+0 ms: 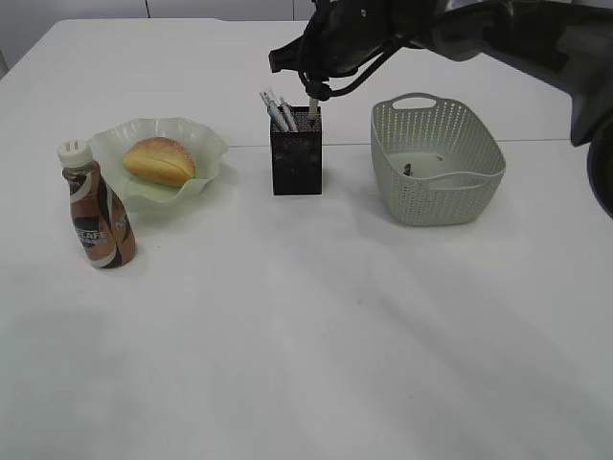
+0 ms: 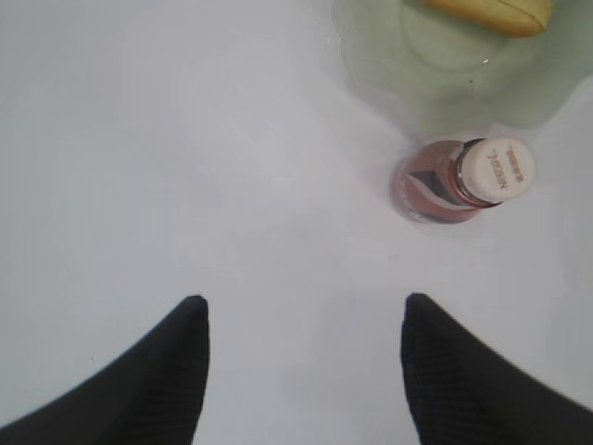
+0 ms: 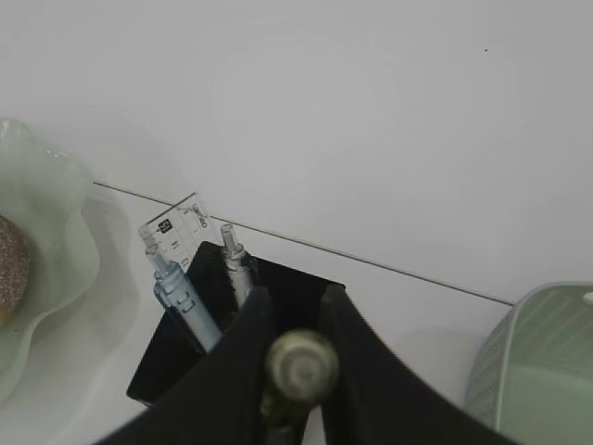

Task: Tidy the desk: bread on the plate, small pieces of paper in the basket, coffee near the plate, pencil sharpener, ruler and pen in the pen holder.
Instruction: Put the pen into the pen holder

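1. Nearest, the coffee (image 1: 99, 213) stands upright on the surface (image 1: 306, 345), just beside the plate (image 1: 206, 153); judged already placed.
2. The left pincer (image 2: 301, 348) hangs wide and empty over bare surface near it.
3. The bread (image 1: 159, 160) lies in the plate, long axis left-right.
4. The right pincer (image 3: 292, 357) grips a pen (image 1: 313, 105) narrowly, long axis vertical, tip down into the holder (image 1: 297, 158), apparently to drop it beside two pens and the ruler (image 3: 176, 227).
5. The basket (image 1: 436, 182) sits right of the holder.
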